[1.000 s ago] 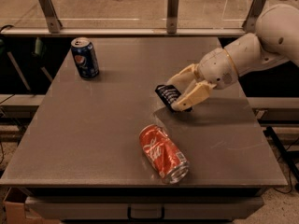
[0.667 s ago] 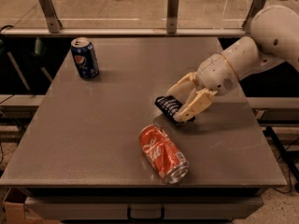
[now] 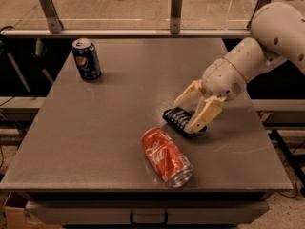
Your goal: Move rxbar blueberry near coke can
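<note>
The rxbar blueberry (image 3: 178, 120) is a small dark navy wrapper, low over the table right of centre. My gripper (image 3: 187, 114) is opening around it, one cream finger (image 3: 187, 95) behind the bar and one (image 3: 204, 115) in front. The coke can (image 3: 166, 157) lies on its side, red with white script, just in front and left of the bar, a short gap apart. The white arm (image 3: 267, 42) comes in from the upper right.
A blue Pepsi can (image 3: 86, 58) stands upright at the table's back left. The grey table (image 3: 95, 128) has a railing (image 3: 119, 32) with metal posts along its far edge. The front edge runs just below the coke can.
My gripper has carried the bar down and toward the front of the table, closer to the coke can. Both cans have stayed put.
</note>
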Controlling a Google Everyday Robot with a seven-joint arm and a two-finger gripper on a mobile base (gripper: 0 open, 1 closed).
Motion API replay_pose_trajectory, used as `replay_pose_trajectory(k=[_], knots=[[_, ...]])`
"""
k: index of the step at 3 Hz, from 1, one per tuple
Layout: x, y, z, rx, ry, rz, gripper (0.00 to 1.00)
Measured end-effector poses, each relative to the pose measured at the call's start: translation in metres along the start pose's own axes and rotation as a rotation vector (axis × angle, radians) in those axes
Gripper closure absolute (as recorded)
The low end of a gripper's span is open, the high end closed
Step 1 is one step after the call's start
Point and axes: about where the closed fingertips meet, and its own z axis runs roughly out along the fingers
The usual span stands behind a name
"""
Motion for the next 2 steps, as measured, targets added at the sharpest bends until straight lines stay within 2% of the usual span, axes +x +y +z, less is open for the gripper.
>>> replay_pose_trajectory(k=[1,2], knots=[[0.0012,0.0068,0.0065,-0.03,0.002,0.002,0.13],[0.0015,0.0103,0.0093,-0.047,0.005,0.004,0.0]])
